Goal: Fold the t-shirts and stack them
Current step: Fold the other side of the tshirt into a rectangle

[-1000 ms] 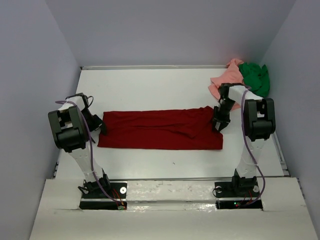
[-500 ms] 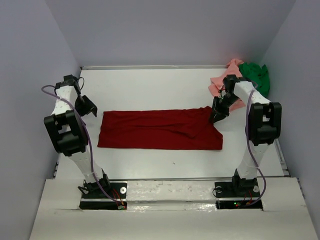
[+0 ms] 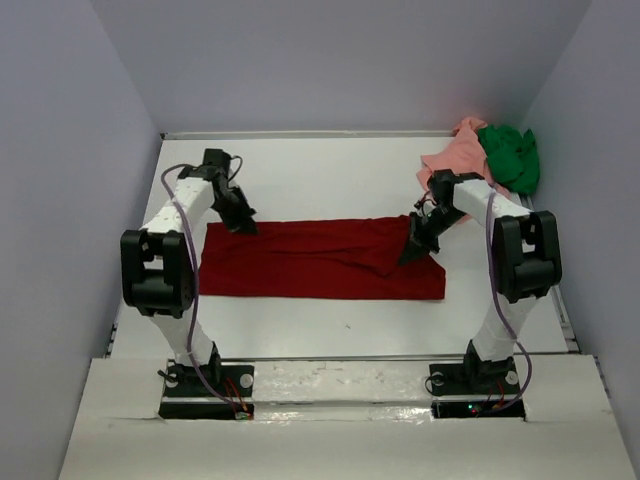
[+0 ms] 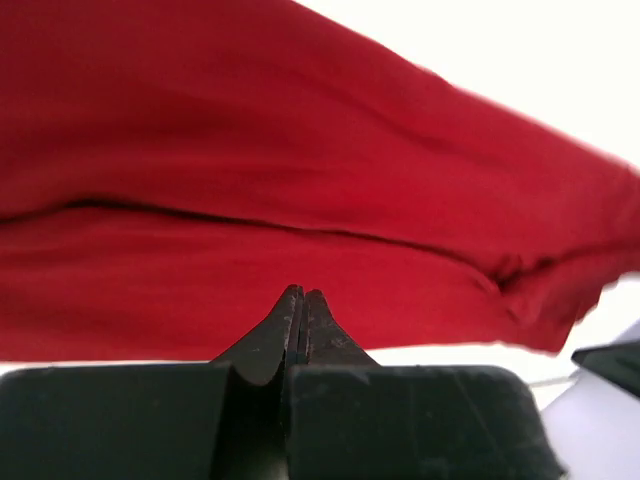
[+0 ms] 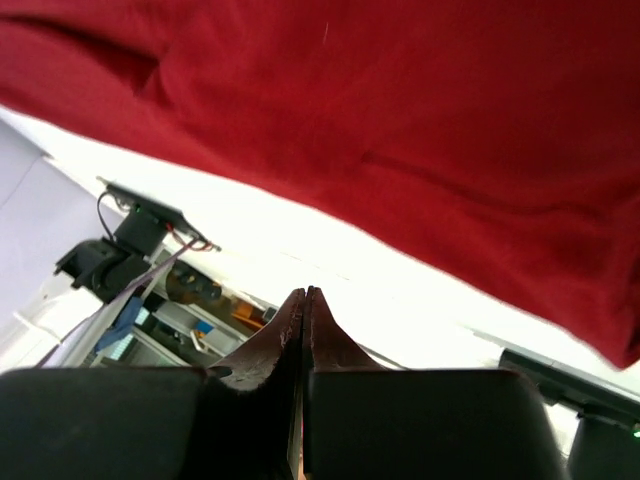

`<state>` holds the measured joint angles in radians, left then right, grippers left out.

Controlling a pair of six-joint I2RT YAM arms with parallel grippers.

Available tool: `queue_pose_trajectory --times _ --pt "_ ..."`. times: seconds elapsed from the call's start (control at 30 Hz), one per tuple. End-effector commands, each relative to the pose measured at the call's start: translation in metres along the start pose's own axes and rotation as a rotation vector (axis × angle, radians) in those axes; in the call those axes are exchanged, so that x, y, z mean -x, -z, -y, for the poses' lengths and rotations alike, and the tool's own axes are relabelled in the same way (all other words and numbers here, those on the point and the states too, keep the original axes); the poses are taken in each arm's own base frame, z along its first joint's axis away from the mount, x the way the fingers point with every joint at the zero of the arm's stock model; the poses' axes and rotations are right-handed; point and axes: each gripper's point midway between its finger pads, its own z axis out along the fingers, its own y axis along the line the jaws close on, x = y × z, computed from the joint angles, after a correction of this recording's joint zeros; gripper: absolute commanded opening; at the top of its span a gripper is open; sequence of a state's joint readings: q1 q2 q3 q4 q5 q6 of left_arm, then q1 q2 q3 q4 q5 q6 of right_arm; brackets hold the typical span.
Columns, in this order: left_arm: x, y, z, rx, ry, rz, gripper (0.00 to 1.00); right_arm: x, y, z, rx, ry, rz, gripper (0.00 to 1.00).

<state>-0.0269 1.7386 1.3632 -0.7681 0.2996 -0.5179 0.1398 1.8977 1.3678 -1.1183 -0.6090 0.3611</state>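
Note:
The dark red t-shirt (image 3: 320, 258) lies flat as a long folded band across the middle of the table. My left gripper (image 3: 243, 222) is at the band's far left corner, jaws shut, with no cloth between them in the left wrist view (image 4: 302, 295); red cloth (image 4: 300, 150) fills that view. Over the band's right end, my right gripper (image 3: 410, 252) is also shut and empty (image 5: 305, 292), the red shirt (image 5: 420, 110) above its tips. The salmon pink t-shirt (image 3: 450, 160) and the bright green t-shirt (image 3: 510, 155) lie crumpled at the far right corner.
Grey walls close in the white table (image 3: 320, 180) at the back and both sides. The two arm bases (image 3: 205, 385) (image 3: 478, 383) stand at the near edge.
The left arm swung in from left of the shirt to its far left corner. The right gripper moved left over the shirt's right end. Both grippers have shut.

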Motion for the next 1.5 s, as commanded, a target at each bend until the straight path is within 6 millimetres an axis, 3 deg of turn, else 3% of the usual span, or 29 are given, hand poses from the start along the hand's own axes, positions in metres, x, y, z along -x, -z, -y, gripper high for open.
queue_pose_trajectory --times 0.0,0.13,0.27,0.33,0.47,0.6,1.0,1.47 --pt "-0.037 -0.012 0.055 -0.119 -0.105 -0.081 0.0 -0.017 0.01 -0.02 0.081 0.024 0.05 0.0" --pt "-0.074 -0.027 0.084 -0.171 -0.199 -0.151 0.0 -0.033 0.005 -0.021 0.079 0.049 0.08 0.0" --pt "-0.102 -0.04 0.093 -0.191 -0.287 -0.204 0.0 -0.034 0.008 -0.024 0.107 0.14 0.21 0.0" --pt "-0.111 -0.045 0.093 -0.184 -0.311 -0.217 0.0 -0.037 0.013 -0.024 0.109 0.174 0.278 0.0" --pt "-0.131 -0.059 0.086 -0.163 -0.351 -0.249 0.0 -0.044 -0.011 -0.006 0.095 0.17 0.313 0.0" --pt "-0.146 -0.069 0.08 -0.15 -0.379 -0.272 0.0 -0.032 -0.024 0.001 0.115 0.163 0.402 0.0" --pt "-0.15 -0.075 0.086 -0.133 -0.414 -0.286 0.0 0.0 -0.048 0.005 0.135 0.154 0.5 0.0" --pt "-0.15 -0.074 0.081 -0.104 -0.43 -0.298 0.0 0.014 -0.061 -0.003 0.154 0.132 0.511 0.0"
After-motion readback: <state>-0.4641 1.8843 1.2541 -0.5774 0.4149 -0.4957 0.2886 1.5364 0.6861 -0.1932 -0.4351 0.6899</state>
